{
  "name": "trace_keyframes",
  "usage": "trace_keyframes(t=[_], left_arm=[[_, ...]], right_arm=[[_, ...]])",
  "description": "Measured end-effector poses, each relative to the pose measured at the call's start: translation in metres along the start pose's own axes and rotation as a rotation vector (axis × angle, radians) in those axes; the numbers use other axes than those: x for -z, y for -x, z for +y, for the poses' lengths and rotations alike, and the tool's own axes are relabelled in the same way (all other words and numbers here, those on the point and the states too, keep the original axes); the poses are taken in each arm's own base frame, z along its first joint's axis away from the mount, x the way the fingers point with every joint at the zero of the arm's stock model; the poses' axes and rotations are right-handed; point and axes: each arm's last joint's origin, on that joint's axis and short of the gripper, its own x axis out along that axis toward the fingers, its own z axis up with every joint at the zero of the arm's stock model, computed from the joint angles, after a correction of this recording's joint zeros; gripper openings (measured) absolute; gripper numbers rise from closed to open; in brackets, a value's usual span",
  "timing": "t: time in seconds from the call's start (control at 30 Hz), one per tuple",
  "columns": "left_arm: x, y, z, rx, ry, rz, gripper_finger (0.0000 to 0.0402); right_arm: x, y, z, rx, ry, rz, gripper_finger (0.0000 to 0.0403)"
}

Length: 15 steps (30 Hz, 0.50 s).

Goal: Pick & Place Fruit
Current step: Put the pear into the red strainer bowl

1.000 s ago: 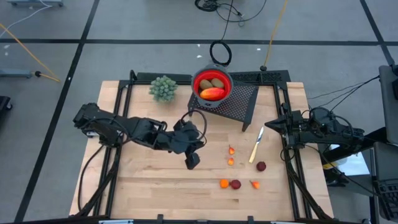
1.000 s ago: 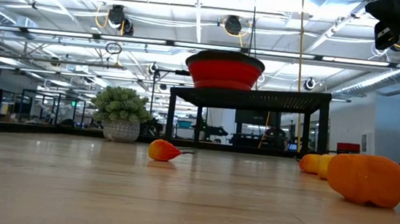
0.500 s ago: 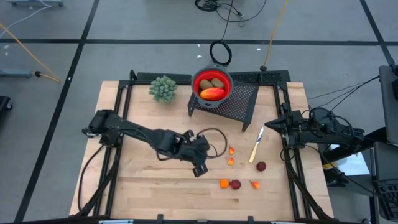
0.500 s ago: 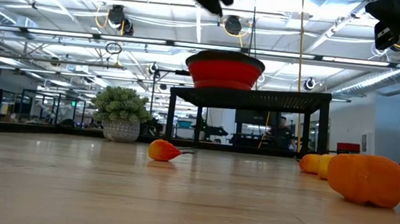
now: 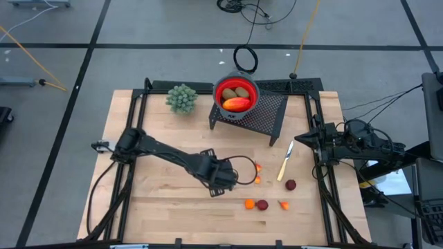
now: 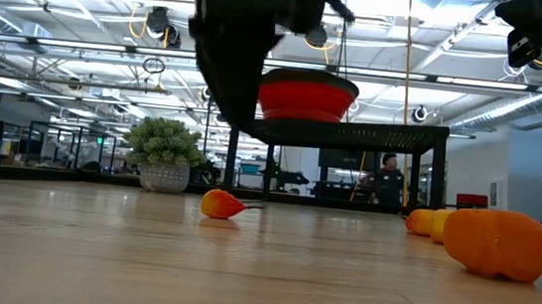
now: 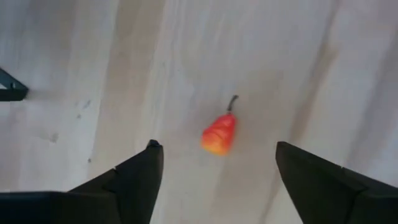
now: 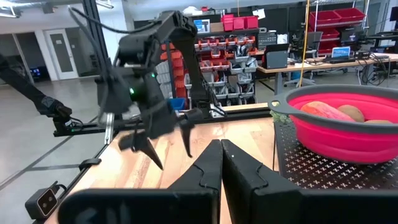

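Left wrist view showed the left gripper [image 7: 214, 168] spread wide above a small red-orange fruit [image 7: 219, 134], lying between its fingers. Reaching was underway; next, descend and close. The right gripper [image 8: 221, 163] waited clenched.

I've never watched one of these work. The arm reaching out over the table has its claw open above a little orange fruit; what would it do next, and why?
Probably lower straight down. The left gripper is open, and the small red-orange fruit lies on the bare table between its fingers, untouched. It would need to sink around the fruit before closing. The right gripper waits shut at the table's side.
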Motion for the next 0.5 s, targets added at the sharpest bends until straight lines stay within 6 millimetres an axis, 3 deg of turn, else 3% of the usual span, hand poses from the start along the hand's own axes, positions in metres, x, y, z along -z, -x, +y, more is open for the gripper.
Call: trace_keyframes(t=[0.3, 0.5], left_arm=[[0.004, -0.038, 0.011, -0.039, -0.132, 0.078, 0.0326], [0.008, -0.048, 0.013, 0.017, -0.186, 0.091, 0.0326]], right_arm=[[0.000, 0.000, 0.000, 0.000, 0.000, 0.001, 0.0000], [0.000, 0.000, 0.000, 0.000, 0.000, 0.000, 0.0000]])
